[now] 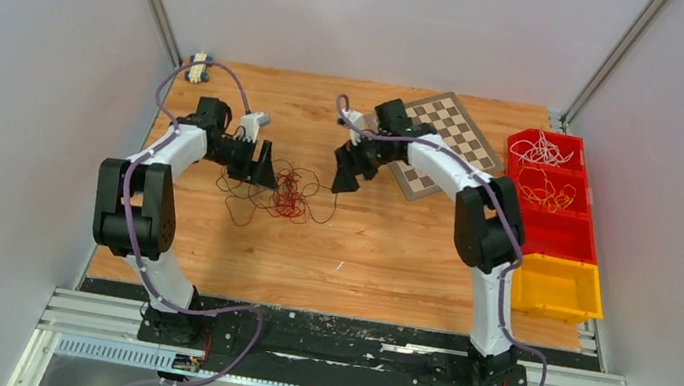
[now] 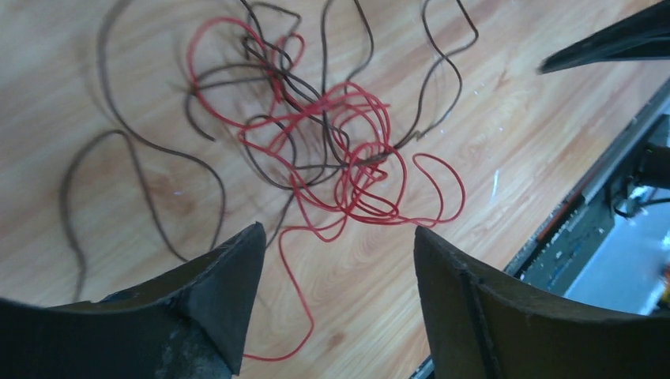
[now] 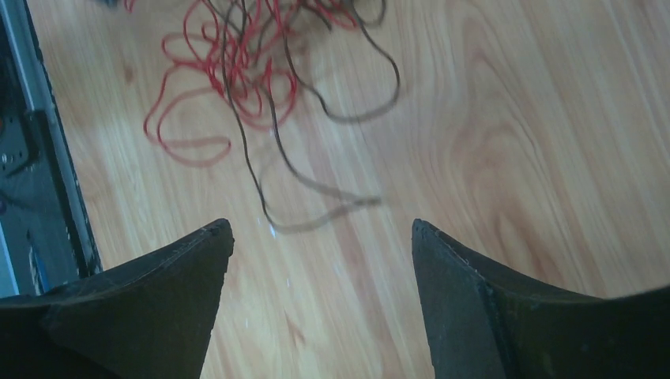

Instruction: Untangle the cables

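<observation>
Both pincers gape, nothing held. The left pincer [image 1: 265,170] hangs just over the tangle of thin red and dark brown wires [image 1: 282,195]. Its black fingers are spread w/ one red strand [image 2: 294,276] running on the wood below the gap, not pinched. Prob. it's lined up to drop on a loop. The right pincer [image 1: 345,175] sits btwn that tangle and the brown-and-cream checkered board [image 1: 446,139], just left of the board's near corner, tilted toward the wires. Its wrist view shows a trailing brown loop [image 3: 316,213] ahead of its spread fingers, and the tangle beyond.

The tangle lies flat on the light wooden table top [image 1: 388,270], well left of the board. Red is bunched at the core and brown loops splay round it, so the colours aren't apart yet. Looks like early going.

The arms flank the tangle from both sides. My guess is one pins while the other pulls.

Right of the board runs a row of red plastic bins [image 1: 559,234]. The far one holds white wires [image 1: 539,150], the next yellow-orange wires [image 1: 545,189], w/ a yellow plastic bin [image 1: 557,287] at the near end. Seems sorted by colour.

Risk: the wires are v. thin and springy, so a grab at the core would likely drag the whole lot. An outer brown loop is the safer pick.
</observation>
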`<action>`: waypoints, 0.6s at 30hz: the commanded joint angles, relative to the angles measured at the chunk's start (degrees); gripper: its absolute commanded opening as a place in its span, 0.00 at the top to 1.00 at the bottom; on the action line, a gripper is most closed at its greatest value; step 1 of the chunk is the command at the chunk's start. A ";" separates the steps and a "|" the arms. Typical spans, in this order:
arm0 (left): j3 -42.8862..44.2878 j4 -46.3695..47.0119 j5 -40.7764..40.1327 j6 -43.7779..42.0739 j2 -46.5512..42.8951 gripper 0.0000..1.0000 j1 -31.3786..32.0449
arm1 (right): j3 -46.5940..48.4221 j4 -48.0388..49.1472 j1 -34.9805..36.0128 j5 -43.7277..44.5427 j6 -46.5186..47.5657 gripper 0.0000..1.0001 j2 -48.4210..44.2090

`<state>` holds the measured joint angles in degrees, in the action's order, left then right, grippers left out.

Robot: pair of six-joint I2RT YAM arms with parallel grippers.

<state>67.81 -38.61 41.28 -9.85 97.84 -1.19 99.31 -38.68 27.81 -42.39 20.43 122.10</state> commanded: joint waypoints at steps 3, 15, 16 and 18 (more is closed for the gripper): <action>-6.33 7.67 6.74 2.83 -1.88 0.28 2.33 | 6.73 11.99 5.38 -2.27 -14.80 0.20 5.49; -10.88 14.94 8.14 11.14 3.38 0.60 3.39 | -3.43 17.22 14.08 8.32 -14.80 0.34 7.78; -10.82 14.82 8.30 11.15 2.92 0.65 3.39 | -3.87 17.22 14.26 10.99 -14.10 0.38 8.02; -10.94 14.69 8.06 11.89 2.03 0.76 3.39 | -4.63 17.17 14.29 14.99 -13.65 0.44 8.19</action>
<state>56.62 -26.44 47.07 -0.19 102.19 2.02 96.20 -23.90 41.50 -37.71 5.43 129.23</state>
